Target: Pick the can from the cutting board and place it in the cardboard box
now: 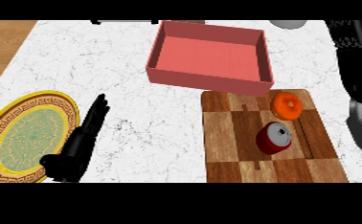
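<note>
can: red cylindrical metal can (274, 138) on its side on the wooden cutting board (226, 141), may roll
obstacle: round orange fruit (287, 104) just beside (bump risk)
target: pinkish-red cardboard box (209, 58), walls could catch the can
left hand (79, 141): released, straight fingers, on white marble surface (106, 60)
right hand: fingers hidden, cannot tell

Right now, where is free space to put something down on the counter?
Bare counter lies between the left hand and the cutting board. The board's right half is crowded by the can and an orange fruit.
</note>
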You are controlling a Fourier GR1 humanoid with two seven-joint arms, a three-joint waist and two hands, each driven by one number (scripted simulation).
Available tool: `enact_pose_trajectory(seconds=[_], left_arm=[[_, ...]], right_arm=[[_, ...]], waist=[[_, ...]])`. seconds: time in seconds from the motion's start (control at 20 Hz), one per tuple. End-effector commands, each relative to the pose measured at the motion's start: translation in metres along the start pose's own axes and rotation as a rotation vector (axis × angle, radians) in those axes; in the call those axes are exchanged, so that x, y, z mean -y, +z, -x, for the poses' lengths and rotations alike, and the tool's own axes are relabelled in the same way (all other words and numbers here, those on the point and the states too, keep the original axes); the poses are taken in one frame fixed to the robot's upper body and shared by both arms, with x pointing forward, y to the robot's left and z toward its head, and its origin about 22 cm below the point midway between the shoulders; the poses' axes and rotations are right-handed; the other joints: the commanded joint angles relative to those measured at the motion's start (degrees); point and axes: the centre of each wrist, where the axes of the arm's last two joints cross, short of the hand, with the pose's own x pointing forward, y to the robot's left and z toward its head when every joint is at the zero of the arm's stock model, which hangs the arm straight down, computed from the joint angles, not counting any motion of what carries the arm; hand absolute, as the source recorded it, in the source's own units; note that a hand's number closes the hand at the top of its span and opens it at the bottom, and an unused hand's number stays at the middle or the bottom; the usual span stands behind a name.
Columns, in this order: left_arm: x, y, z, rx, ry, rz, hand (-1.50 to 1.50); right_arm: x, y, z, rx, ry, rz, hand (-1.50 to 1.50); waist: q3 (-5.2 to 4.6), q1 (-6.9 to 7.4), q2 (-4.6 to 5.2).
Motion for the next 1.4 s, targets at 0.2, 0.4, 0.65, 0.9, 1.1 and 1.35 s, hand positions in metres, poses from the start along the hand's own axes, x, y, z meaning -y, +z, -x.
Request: enact_pose_trajectory(seconds=[0.2, 0.4, 0.65, 0.9, 1.1, 1.35], left_arm=[[-0.039, -0.044, -0.063, 0.225, -0.261, 0.054, 0.00], [-0.041, -0.053, -0.066, 0.222, -0.285, 0.146, 0.00], [-0.047, -0.065, -0.074, 0.211, -0.273, 0.161, 0.00], [-0.052, -0.059, -0.070, 0.214, -0.267, 0.178, 0.00], [-0.052, -0.077, -0.088, 0.224, -0.281, 0.178, 0.00], [-0.037, -0.066, -0.075, 0.221, -0.281, 0.193, 0.00]], right_arm=[[0.061, -0.019, -0.084, 0.063, -0.052, -0.173, -1.50], [0.108, 0.003, -0.066, -0.128, 0.245, -0.300, -1.50], [0.124, 0.037, -0.047, 0.036, 0.305, -0.440, -1.50], [0.123, 0.037, -0.063, 0.106, 0.471, -0.579, -1.50], [0.105, 0.030, -0.088, 0.031, 0.663, -0.751, -1.50], [0.065, 0.034, -0.119, -0.037, 0.830, -0.945, -1.50]], waist=[[0.70, -1.94, 1.21], [0.73, -1.50, 1.87], [0.80, -0.39, 1.99], [0.71, 0.38, 1.92], [0.65, 0.38, 2.07], [0.55, 1.07, 1.88]])
